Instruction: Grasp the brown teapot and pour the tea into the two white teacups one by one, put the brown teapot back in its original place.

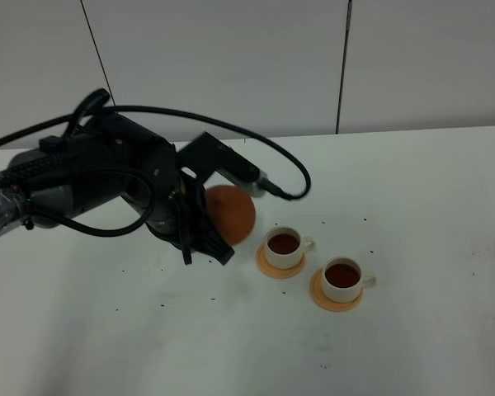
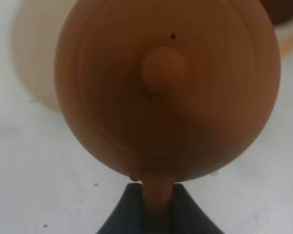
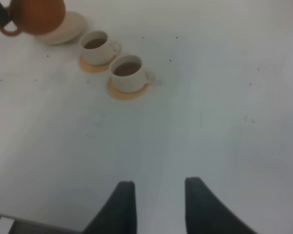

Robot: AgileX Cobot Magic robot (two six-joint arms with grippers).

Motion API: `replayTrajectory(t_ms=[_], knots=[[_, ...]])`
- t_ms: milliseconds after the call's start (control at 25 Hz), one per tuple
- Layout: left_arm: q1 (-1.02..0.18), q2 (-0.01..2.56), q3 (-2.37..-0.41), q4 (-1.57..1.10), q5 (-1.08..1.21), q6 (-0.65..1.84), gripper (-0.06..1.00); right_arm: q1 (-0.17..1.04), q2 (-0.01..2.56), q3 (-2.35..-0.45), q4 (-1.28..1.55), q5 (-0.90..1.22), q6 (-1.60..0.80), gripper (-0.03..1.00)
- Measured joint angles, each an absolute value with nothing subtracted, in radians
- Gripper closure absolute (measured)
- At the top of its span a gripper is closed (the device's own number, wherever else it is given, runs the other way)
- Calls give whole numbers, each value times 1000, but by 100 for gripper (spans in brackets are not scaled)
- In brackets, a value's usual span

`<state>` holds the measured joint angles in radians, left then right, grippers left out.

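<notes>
Two cups sit on orange coasters on the white table (image 1: 429,190), both holding dark tea. Seen from the high camera, the nearer-centre cup (image 1: 283,246) stands on its coaster (image 1: 268,266) with its handle pointing toward 3 o'clock; the second cup (image 1: 342,279), at about 4 o'clock from the first and just beside it, rests on its own coaster (image 1: 322,299), its handle also toward 3 o'clock.

At 10 o'clock from the first cup, close by, the teapot (image 1: 231,213) shows as an orange-brown round body, partly hidden behind the left arm (image 1: 82,186). The left gripper (image 2: 158,207) is clenched on the teapot's loop handle: in the left wrist view the two dark fingers (image 2: 129,212) press the handle from both sides, and the lid with its knob (image 2: 163,69) faces the camera. A pale saucer (image 2: 31,58) peeks out, blurred, from behind the pot. In the right wrist view the teapot (image 3: 36,14) is over the saucer (image 3: 71,27), covering part of it; whether the pot touches the saucer I cannot tell.

The right gripper (image 3: 156,200) is released, its two dark fingers (image 3: 122,204) apart with bare table between them, well away from the cups. Small dark specks dot the tabletop.
</notes>
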<state>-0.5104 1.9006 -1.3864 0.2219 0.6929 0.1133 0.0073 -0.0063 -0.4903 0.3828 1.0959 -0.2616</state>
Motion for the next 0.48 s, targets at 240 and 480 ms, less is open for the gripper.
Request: replayTrajectory(t_ms=[240, 480], knots=[[-456, 1901, -1391, 222, 656, -47, 78, 7, -6, -490, 383, 1096, -262, 72], [-432, 1938, -1396, 221, 608, -210, 78, 7, -6, -490, 383, 1096, -262, 72]])
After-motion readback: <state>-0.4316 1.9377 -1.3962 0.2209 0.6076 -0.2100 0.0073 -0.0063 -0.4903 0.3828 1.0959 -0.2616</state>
